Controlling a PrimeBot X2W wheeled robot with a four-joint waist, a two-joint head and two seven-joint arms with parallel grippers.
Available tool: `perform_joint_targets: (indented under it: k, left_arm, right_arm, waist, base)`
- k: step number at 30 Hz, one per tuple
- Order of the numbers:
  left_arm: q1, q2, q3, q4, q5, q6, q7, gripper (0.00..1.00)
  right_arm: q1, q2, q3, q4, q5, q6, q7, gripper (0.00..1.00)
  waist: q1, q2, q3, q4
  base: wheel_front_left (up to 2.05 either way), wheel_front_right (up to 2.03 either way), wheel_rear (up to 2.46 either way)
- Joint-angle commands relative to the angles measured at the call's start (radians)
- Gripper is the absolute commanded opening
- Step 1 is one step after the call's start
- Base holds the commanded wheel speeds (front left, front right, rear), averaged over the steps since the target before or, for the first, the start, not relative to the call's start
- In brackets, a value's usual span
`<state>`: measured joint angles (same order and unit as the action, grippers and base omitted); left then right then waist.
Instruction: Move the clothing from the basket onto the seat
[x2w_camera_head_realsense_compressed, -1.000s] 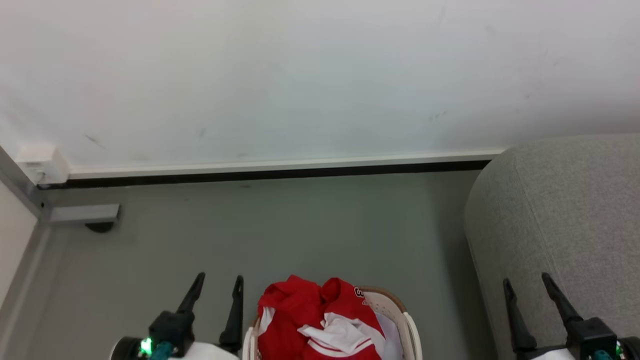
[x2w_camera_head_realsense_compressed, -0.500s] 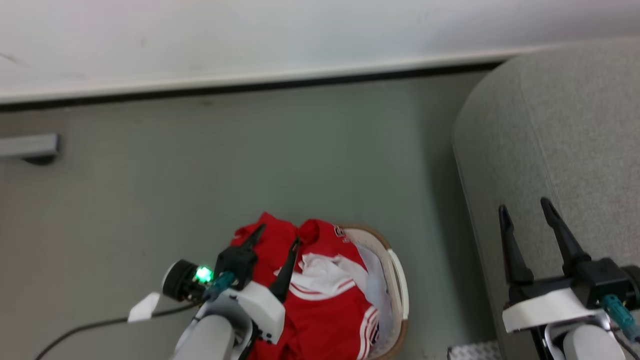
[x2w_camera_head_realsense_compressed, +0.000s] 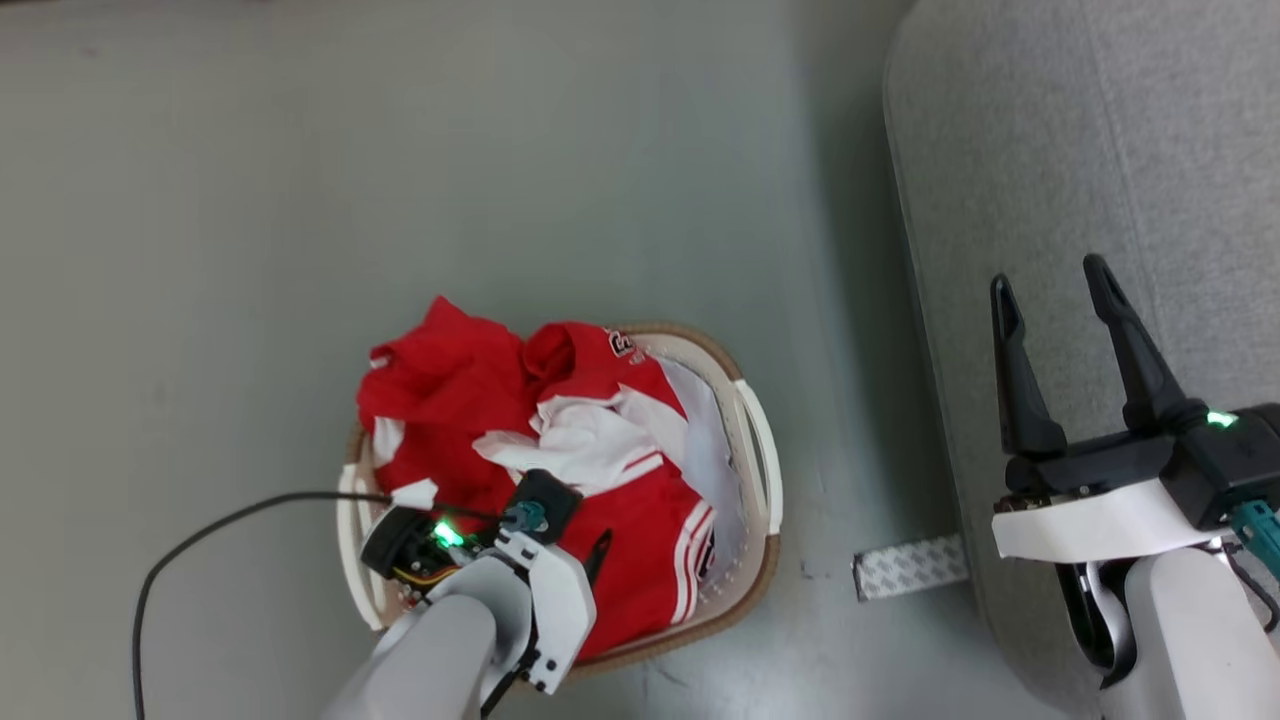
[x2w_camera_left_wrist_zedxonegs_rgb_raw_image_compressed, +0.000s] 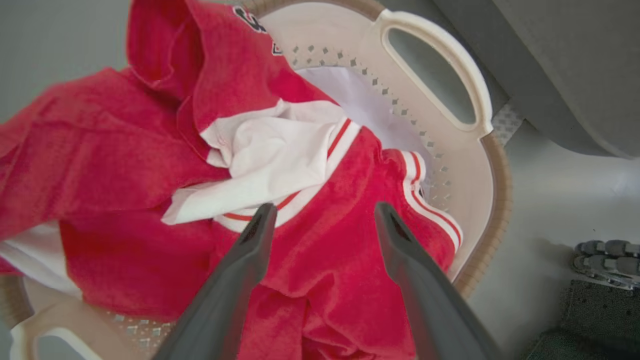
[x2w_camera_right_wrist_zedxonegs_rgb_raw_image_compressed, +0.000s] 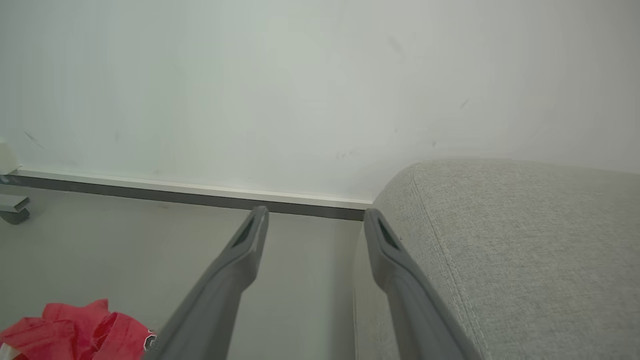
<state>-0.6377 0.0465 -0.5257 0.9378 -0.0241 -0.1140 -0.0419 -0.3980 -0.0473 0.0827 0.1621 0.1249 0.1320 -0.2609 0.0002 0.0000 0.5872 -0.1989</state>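
Over the basket (x2w_camera_head_realsense_compressed: 757, 440), L gripper (x2w_camera_left_wrist_zedxonegs_rgb_raw_image_compressed: 325, 210) hangs w/ fingers wide, nothing held, aimed at the clothing (x2w_camera_head_realsense_compressed: 460, 390) heaped inside, prob. for a grab. R gripper (x2w_camera_head_realsense_compressed: 1048, 280), right of basket over the seat (x2w_camera_head_realsense_compressed: 1100, 130), also wide, empty, prob. waiting.

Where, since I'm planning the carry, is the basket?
Head view, lower centre: the basket stands on the floor, left of the seat, holding the clothing.

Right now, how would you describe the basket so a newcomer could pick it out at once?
Find the large light-grey sofa on the robot's right; on the grey floor to its left stands the basket. It is oval and cream-white, and its tan rim, perforated walls and heap of red clothing set it apart from the flat patterned strip nearby.
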Motion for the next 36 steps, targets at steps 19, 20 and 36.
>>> perform_joint_targets:
  k: [19, 20, 36]
  left_arm:
    - [-0.155, 0.054, -0.066, 0.218, 0.034, 0.002, 0.014, 0.00]
    - [-0.152, 0.051, -0.064, 0.223, 0.027, 0.001, 0.002, 0.00]
    - [0.070, 0.006, -0.009, 0.128, -0.221, -0.016, -0.152, 0.00]
  right_arm:
    - [-0.058, -0.001, 0.011, -0.055, 0.077, -0.002, -0.002, 1.00]
    - [-0.051, -0.001, 0.008, -0.049, 0.076, -0.002, -0.002, 1.00]
    - [0.145, -0.003, -0.089, 0.052, 0.026, -0.002, -0.002, 1.00]
  waist:
    - [-0.0002, 0.0000, 0.195, -0.083]
    - [-0.0002, 0.0000, 0.184, -0.080]
    - [-0.0002, 0.0000, -0.265, 0.067]
  base:
    - [0.00, 0.00, 0.00]
    - [0.00, 0.00, 0.00]
    - [0.00, 0.00, 0.00]
